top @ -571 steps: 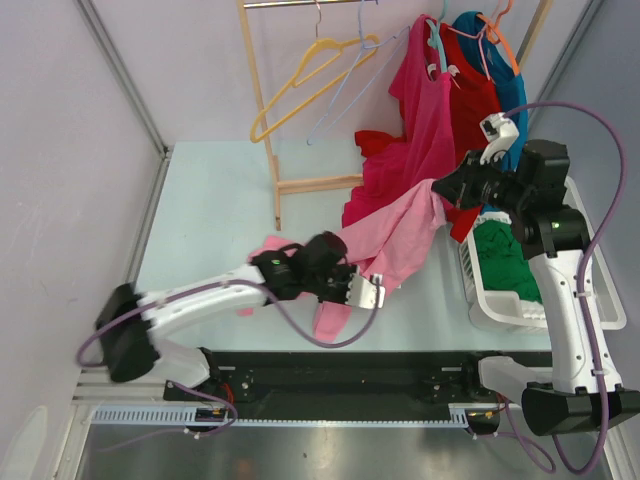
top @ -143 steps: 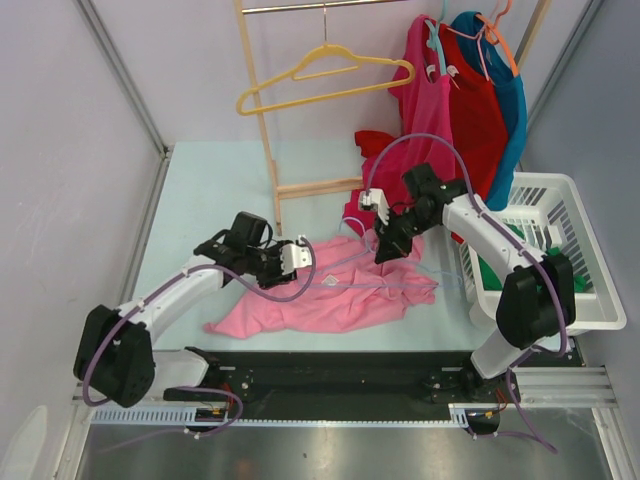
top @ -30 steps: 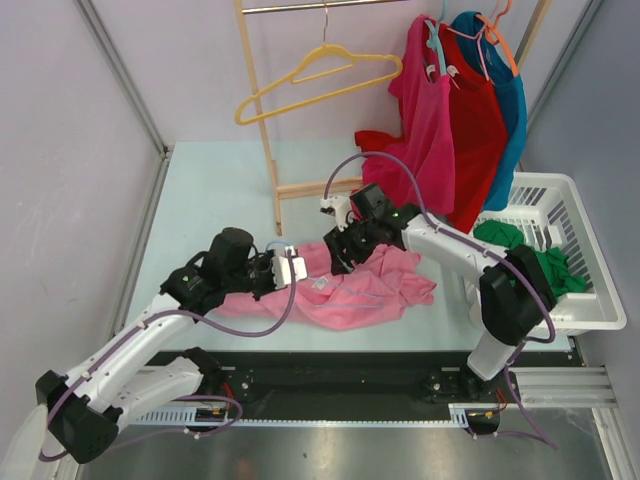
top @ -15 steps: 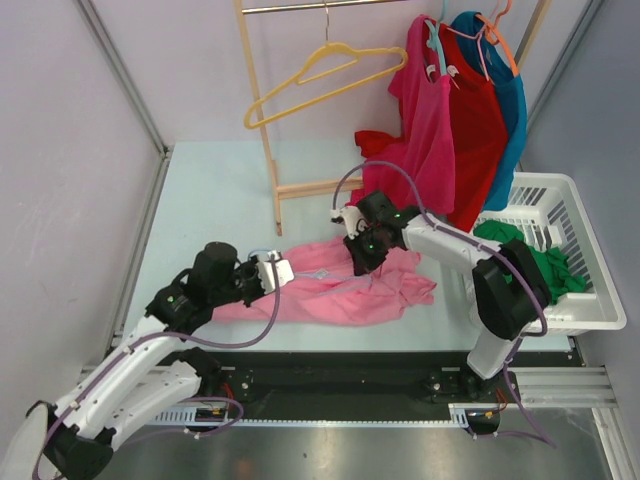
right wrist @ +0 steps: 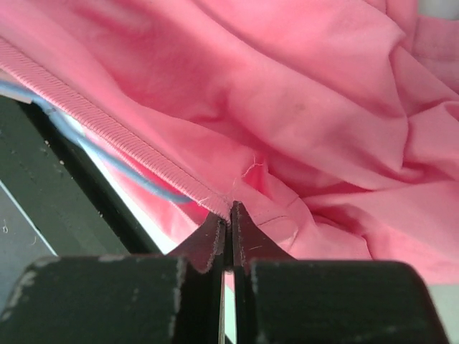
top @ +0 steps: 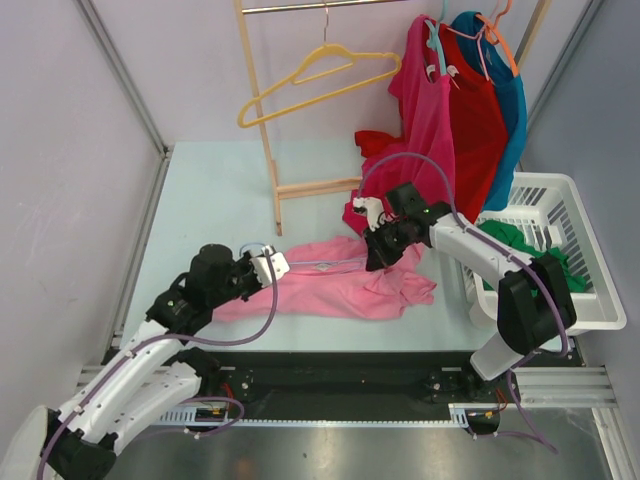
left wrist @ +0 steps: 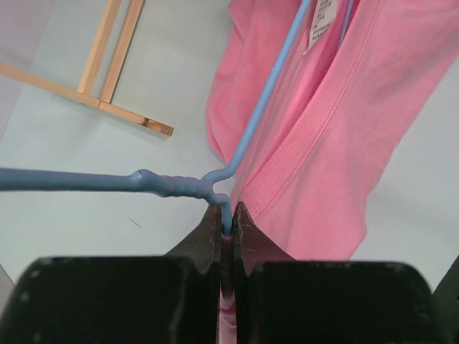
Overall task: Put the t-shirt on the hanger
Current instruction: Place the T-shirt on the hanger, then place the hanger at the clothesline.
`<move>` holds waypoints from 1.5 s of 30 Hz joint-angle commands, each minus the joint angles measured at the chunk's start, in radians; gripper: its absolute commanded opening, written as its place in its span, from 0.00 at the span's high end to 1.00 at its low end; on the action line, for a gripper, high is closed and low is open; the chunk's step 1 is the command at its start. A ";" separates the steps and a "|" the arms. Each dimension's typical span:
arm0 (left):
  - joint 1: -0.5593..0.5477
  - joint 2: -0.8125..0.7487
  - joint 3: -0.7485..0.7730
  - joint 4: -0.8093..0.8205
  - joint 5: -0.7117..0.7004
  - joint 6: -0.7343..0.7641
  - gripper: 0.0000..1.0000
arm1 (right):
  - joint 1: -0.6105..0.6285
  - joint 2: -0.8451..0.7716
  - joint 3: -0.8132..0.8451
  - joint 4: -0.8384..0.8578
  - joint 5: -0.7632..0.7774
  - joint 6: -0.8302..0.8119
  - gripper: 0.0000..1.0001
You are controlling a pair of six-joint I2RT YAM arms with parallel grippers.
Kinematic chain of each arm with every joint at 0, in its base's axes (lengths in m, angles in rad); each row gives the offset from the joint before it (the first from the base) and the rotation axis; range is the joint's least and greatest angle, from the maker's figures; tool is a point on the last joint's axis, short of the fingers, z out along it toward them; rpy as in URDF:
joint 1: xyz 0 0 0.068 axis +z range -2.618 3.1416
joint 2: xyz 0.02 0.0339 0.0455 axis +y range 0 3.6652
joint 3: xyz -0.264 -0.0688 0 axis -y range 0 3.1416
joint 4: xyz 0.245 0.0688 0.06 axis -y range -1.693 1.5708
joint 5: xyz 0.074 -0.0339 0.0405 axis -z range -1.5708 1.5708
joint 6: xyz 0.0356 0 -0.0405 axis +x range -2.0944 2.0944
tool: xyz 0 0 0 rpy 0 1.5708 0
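Note:
The light pink t-shirt (top: 345, 288) lies spread on the table between the arms. My left gripper (top: 270, 266) is shut on the neck of the thin lavender-blue hanger (top: 322, 263), just below its hook. In the left wrist view the hanger (left wrist: 264, 104) runs from my left gripper (left wrist: 226, 223) up into the t-shirt's (left wrist: 344, 129) neck opening, past the white tag (left wrist: 323, 14). My right gripper (top: 378, 256) is shut on the t-shirt's ribbed collar. In the right wrist view my right gripper (right wrist: 229, 213) pinches the collar of the t-shirt (right wrist: 301, 93), and the hanger wire (right wrist: 107, 154) passes under it.
A wooden rack (top: 268, 140) stands at the back with a yellow hanger (top: 320, 75) on its rail. A magenta shirt (top: 425, 110) and a red shirt (top: 478, 110) hang to the right. A white basket (top: 590, 295) with green clothes (top: 515, 240) stands on the right.
My right gripper has moved left and nearer with the collar. My left gripper has drawn back left with the hanger. The t-shirt lies spread on the table between them.

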 commanded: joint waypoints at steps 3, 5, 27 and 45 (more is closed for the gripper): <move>-0.001 0.060 0.031 0.027 -0.107 0.093 1.00 | -0.037 -0.066 0.058 -0.097 0.059 -0.075 1.00; -0.033 0.107 0.057 0.042 -0.118 0.105 1.00 | -0.033 -0.070 0.080 -0.112 0.045 -0.086 1.00; -0.208 0.333 0.286 0.127 -0.046 0.013 1.00 | 0.052 -0.047 0.393 -0.223 -0.138 -0.272 0.37; -0.206 0.329 0.290 0.097 0.023 -0.045 1.00 | 0.188 0.027 0.303 -0.014 -0.245 -0.235 0.60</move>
